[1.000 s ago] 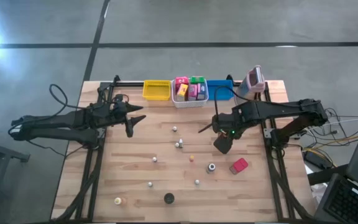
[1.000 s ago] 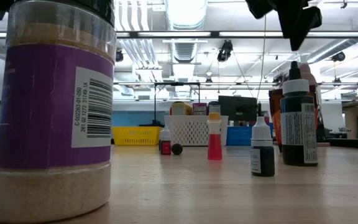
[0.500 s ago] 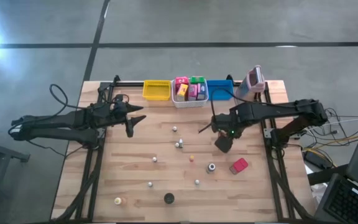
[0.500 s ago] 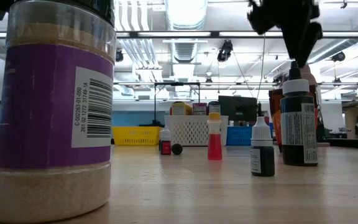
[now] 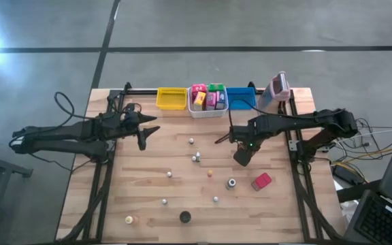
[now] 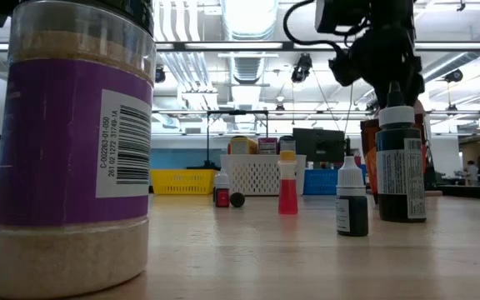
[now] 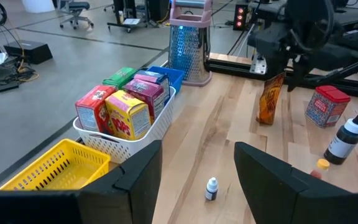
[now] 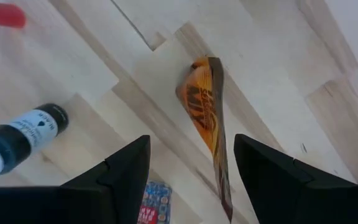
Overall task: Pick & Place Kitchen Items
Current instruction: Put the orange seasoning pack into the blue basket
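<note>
An orange-brown packet [image 8: 205, 112] stands upright on its bottom edge on the table's right half; it also shows in the left wrist view [image 7: 268, 102]. My right gripper [image 5: 241, 155] is open just above it, pointing down, one finger on either side of its top edge and clear of it. My left gripper [image 5: 145, 133] is open and empty above the table's far left part. Pink, red, yellow and green packets stand in the white basket [image 5: 218, 109] at the far edge.
A yellow bin [image 5: 171, 99], a blue bin [image 5: 242, 101] and a pink-grey upright grater [image 5: 278, 87] line the far edge. A red tin [image 5: 262, 181], a dark bottle [image 8: 23, 134], several small dropper bottles and a big spice jar [image 6: 73, 150] stand scattered on the table.
My right gripper has come down over the orange-brown packet and shifted a little toward the table's left edge. The packet has stayed where it stood.
</note>
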You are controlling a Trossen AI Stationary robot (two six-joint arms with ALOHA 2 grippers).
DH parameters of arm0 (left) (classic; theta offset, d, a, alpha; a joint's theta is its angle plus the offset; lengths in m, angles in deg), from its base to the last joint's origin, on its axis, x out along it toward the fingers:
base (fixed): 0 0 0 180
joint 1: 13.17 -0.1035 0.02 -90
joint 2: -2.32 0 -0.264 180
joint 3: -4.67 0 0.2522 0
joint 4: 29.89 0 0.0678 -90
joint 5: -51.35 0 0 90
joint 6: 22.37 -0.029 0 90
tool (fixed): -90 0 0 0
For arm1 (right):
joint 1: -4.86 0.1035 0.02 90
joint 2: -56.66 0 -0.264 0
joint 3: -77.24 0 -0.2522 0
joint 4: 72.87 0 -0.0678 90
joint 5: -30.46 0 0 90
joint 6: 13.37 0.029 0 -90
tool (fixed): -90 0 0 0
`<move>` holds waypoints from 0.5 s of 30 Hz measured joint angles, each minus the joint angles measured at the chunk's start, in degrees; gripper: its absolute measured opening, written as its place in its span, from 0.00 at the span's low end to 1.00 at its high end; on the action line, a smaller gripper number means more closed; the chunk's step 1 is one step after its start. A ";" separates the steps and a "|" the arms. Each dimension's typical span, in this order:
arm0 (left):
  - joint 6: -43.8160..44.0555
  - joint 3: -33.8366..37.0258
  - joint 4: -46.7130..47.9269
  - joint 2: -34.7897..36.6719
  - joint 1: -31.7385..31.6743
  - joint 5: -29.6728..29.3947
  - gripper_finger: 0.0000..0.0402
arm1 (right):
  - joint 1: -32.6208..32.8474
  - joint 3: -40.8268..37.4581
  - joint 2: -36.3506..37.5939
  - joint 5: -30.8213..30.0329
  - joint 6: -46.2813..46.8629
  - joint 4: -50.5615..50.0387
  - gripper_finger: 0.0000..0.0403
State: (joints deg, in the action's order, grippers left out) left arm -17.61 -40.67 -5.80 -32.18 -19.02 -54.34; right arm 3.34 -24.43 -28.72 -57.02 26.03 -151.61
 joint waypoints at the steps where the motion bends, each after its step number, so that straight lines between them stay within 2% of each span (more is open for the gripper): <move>1: 0.00 0.00 0.00 0.00 0.00 -0.02 0.51 | -0.05 -0.75 0.00 -0.07 -0.09 1.09 0.56; 8: 0.00 0.00 0.00 0.00 -0.04 -0.02 0.51 | -0.59 -4.59 0.02 -1.45 -0.64 2.57 0.54; 15: 0.42 0.00 0.02 0.00 -0.02 -0.02 0.51 | -0.66 -4.86 0.02 -2.50 -1.03 2.75 0.38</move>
State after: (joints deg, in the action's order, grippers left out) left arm -17.20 -40.67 -5.78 -32.18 -19.04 -54.36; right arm 2.68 -29.29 -28.70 -59.52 25.00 -148.86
